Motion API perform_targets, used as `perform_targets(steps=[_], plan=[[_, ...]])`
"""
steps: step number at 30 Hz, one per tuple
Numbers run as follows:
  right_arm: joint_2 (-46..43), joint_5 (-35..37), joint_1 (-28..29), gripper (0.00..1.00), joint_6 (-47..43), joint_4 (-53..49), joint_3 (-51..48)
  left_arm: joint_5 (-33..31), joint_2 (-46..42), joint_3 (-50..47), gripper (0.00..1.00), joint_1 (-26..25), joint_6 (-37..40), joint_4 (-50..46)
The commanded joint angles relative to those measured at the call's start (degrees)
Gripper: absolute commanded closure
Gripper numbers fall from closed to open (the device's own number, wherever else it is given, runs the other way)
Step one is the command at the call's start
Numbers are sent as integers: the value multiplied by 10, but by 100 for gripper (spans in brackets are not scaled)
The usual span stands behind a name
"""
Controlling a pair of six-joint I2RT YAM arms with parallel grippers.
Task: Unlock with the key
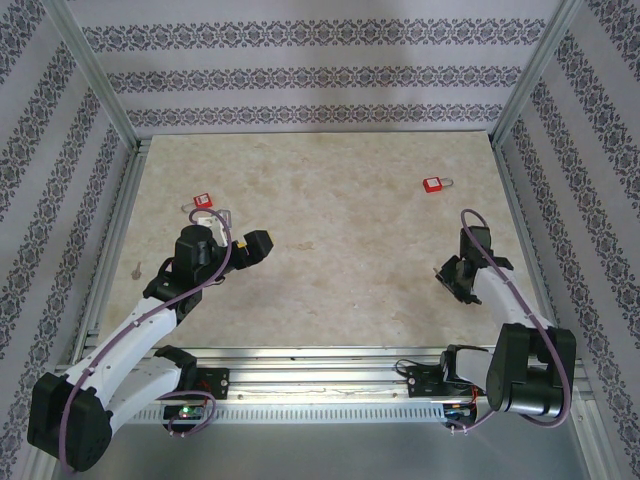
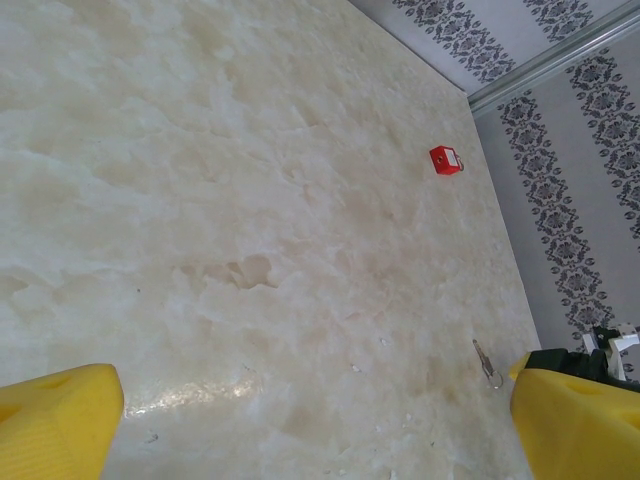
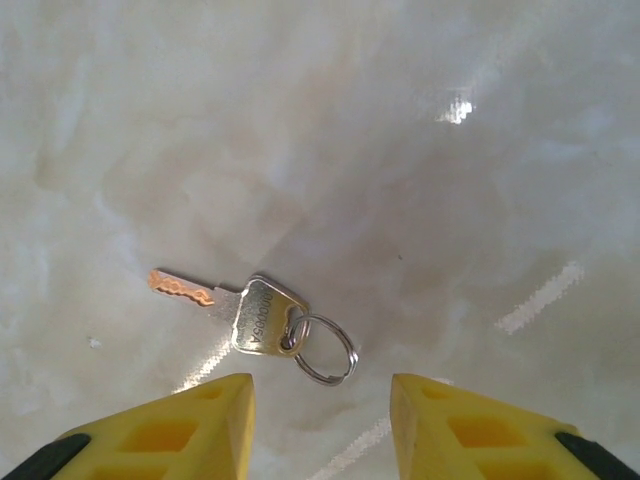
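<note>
The pale table (image 1: 340, 270) carries two red padlocks in the top view: the left padlock (image 1: 203, 200) far left and the right padlock (image 1: 434, 184) far right. The left gripper (image 2: 315, 425) is spread wide and empty. Close up, the right wrist view makes out one key (image 3: 255, 312) on a ring. It lies flat just ahead of the right gripper (image 3: 322, 395), whose fingers are partly apart and hold nothing.

Key (image 3: 250, 310) on table (image 3: 420, 140), before right tool (image 3: 320, 392).
</note>
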Motion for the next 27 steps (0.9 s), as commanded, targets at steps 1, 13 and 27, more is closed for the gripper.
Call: perform_targets(steps=[1, 13, 27], plan=[[14, 3, -8, 59, -8, -1, -10, 8, -1, 0, 0, -5, 14, -12], [66, -2, -10, 65, -9, 44, 1, 10, -16, -13, 0, -5, 8, -3], [69, -20, -12, 96, -19, 47, 10, 27, 3, -29, 0, -12, -9, 38]])
